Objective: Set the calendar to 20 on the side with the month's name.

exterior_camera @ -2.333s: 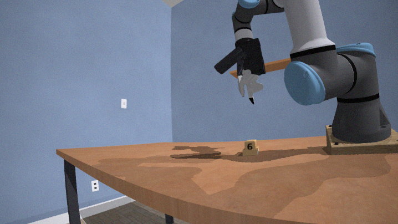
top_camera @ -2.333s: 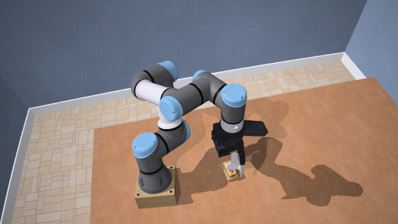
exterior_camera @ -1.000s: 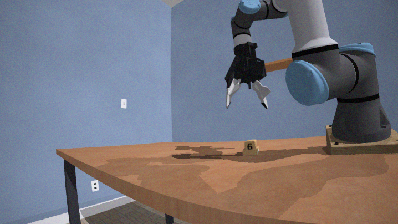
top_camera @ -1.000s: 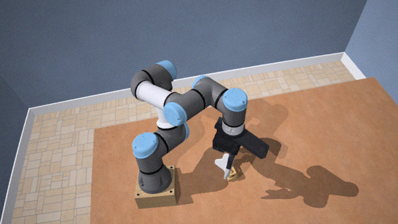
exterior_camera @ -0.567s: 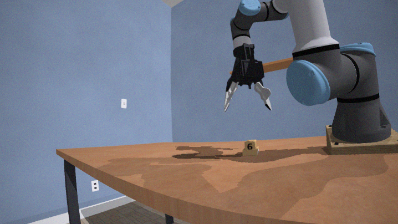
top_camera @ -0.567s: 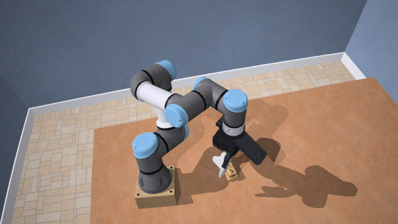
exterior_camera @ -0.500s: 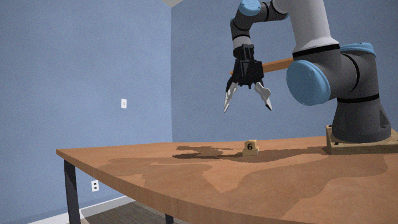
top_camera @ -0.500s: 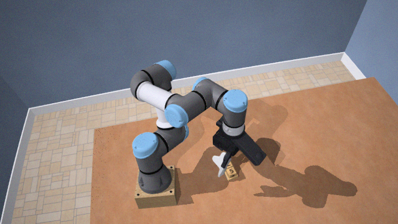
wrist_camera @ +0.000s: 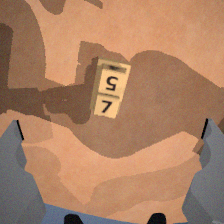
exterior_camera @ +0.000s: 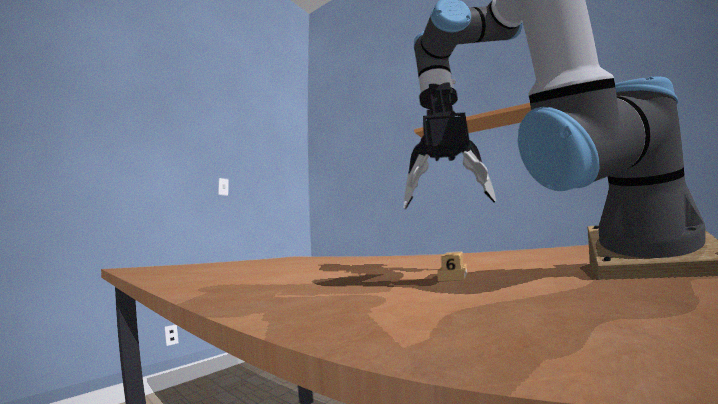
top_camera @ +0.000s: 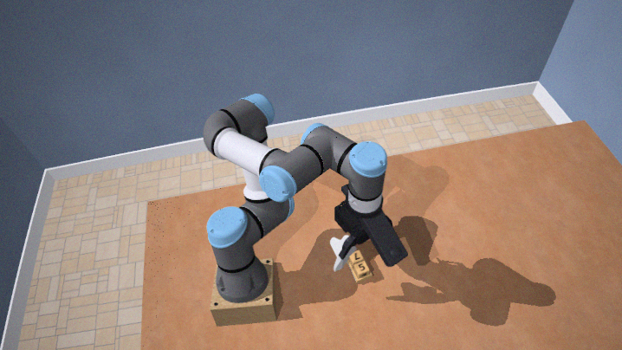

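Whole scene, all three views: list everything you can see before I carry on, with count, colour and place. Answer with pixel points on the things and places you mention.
Number cubes (top_camera: pixel 361 267) (exterior_camera: pixel 450 263) (wrist_camera: pixel 111 83): 2, pale wood, in the tray
Tray (top_camera: pixel 364 279) (exterior_camera: pixel 451 275) (wrist_camera: pixel 105 62): 1, pale wood, on the table
Table (top_camera: pixel 500 196) (exterior_camera: pixel 301 326) (wrist_camera: pixel 175 30): 1, orange-brown
Table legs (exterior_camera: pixel 128 346): 2 visible, dark
Long slab (exterior_camera: pixel 497 118): 1, orange-brown, behind the arm
Switch plate (exterior_camera: pixel 223 186): 1, white, wall
Outlet (exterior_camera: pixel 171 335): 1, white, below the switch
Walls (top_camera: pixel 304 52) (exterior_camera: pixel 175 100): several, blue, around
Baseboard (top_camera: pixel 391 108) (exterior_camera: pixel 190 366): white, wall foot
Floor (top_camera: pixel 87 239) (exterior_camera: pixel 225 384): tiled, beyond the table
Mounting block (top_camera: pixel 243 313) (exterior_camera: pixel 652 268): 1, wooden, under the arm
Arm (top_camera: pixel 248 150) (exterior_camera: pixel 567 45): 1, grey, white, blue
Tool (top_camera: pixel 356 256) (exterior_camera: pixel 450 203) (wrist_camera: pixel 112 121): 1, black and pale grey, open above the table

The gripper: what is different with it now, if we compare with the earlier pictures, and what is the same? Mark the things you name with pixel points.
The gripper (top_camera: pixel 363 258) (exterior_camera: pixel 450 205) (wrist_camera: pixel 112 121) has turned about its upright axis, so the exterior view now shows its two fingers spread side by side. It took hold of nothing and let go of nothing. The calendar (top_camera: pixel 360 269) (exterior_camera: pixel 451 273) (wrist_camera: pixel 111 89) stayed in place, 6 still facing the exterior view.
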`<state>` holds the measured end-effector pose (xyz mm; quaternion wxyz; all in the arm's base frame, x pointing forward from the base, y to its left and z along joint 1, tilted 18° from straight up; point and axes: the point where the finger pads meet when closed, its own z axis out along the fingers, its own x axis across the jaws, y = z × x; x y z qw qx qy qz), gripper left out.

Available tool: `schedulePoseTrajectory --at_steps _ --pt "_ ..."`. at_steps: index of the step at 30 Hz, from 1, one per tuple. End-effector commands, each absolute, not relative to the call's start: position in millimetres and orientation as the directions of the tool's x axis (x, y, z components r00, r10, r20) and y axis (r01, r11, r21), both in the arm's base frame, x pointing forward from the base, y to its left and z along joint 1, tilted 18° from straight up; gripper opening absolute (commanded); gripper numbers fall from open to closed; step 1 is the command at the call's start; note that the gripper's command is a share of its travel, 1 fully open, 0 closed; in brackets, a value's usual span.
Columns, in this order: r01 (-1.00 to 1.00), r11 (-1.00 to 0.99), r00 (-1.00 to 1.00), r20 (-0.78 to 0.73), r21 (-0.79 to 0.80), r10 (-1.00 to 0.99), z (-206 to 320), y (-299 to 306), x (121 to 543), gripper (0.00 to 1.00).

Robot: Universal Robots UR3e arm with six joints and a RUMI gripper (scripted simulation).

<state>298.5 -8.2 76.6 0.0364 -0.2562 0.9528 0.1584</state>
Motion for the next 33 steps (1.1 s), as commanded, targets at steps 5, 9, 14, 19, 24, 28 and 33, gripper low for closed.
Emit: schedulePoseTrajectory --at_steps 5,9,14,19,24,28,33 --pt "-0.334 0.896 -0.942 -0.094 0.293 -0.321 72.8 -7.0 298.2 1.0" --pt "-0.309 0.904 -0.951 -0.086 0.295 -0.297 72.0 -6.4 297.9 1.0" --pt "-0.301 0.907 -0.953 -0.084 0.295 -0.29 72.0 -6.4 298.0 1.0" --pt "-0.301 0.907 -0.953 -0.084 0.295 -0.289 72.2 -6.6 298.2 0.28" --pt "-0.301 0.907 -0.954 -0.084 0.295 -0.289 72.2 -6.6 298.2 0.28" --pt "-0.301 0.907 -0.954 -0.084 0.295 -0.289 72.2 -6.5 298.1 0.28" --pt "-0.301 0.907 -0.954 -0.084 0.295 -0.289 72.2 -6.5 298.1 0.28"
